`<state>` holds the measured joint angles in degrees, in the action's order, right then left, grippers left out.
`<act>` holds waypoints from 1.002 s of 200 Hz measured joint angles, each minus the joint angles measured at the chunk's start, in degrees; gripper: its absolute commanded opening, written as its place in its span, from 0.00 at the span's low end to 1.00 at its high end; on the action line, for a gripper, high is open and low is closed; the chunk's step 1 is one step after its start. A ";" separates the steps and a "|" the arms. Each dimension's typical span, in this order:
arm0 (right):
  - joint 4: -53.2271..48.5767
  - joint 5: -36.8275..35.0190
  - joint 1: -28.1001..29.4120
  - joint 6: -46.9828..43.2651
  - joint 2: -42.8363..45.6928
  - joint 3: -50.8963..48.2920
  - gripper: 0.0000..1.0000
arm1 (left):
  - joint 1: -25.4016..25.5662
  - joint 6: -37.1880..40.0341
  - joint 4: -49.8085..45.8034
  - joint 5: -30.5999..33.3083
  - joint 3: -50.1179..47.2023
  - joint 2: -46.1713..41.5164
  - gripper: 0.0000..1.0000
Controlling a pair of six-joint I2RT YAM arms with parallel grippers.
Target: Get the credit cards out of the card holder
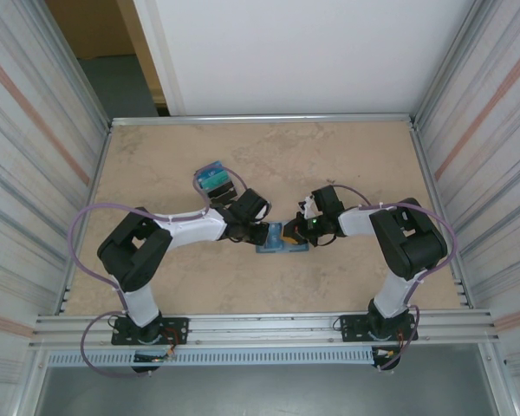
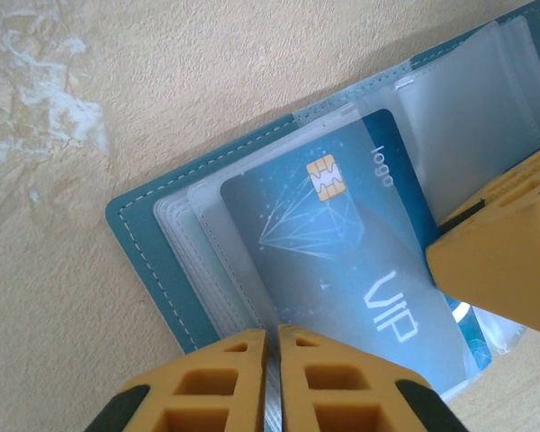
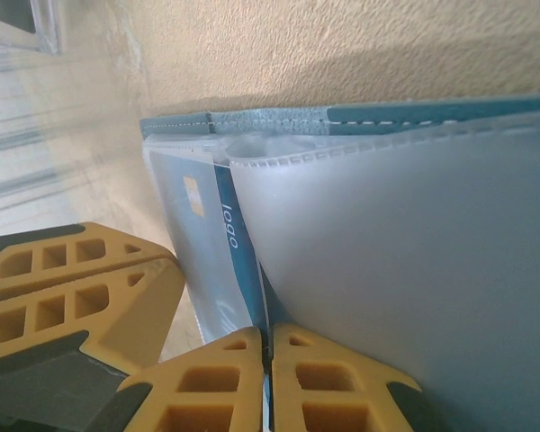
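Note:
The card holder (image 1: 282,243) lies open on the table's middle between both grippers; its teal cover (image 2: 139,243) and clear sleeves show in the left wrist view. A blue credit card (image 2: 342,252) with a gold chip, "logo" and "VIP" lies on the sleeves. My left gripper (image 2: 273,333) is shut on the edge of the holder's clear sleeves. My right gripper (image 3: 270,335) is shut on the blue card's (image 3: 193,243) edge, beside a frosted sleeve (image 3: 405,270) that bulges up. The right gripper's fingers (image 2: 495,261) cover the card's right side. In the top view the left gripper (image 1: 267,232) and right gripper (image 1: 296,230) nearly meet.
A small black piece with blue-green cards (image 1: 212,180) lies behind the left arm. Corrugated metal walls (image 1: 35,156) close in both sides, with a white wall at the back. A metal rail (image 1: 269,325) runs along the near edge. The left gripper's fingers (image 3: 72,288) sit close to the right gripper.

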<state>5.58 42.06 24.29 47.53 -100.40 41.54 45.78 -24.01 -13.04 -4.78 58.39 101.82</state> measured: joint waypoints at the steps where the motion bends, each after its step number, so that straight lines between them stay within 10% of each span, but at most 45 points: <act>1: 0.00 0.00 -0.02 0.02 0.00 0.00 0.09 | 0.00 0.00 0.00 0.00 0.00 0.00 0.12; 200: 0.57 0.26 -1.18 0.07 0.33 -0.55 0.05 | 0.04 0.02 -0.28 0.22 0.48 0.33 0.11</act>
<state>6.15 42.33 23.11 47.59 -100.07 40.99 45.82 -23.99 -13.32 -4.56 58.87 102.15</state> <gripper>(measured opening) 0.059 0.116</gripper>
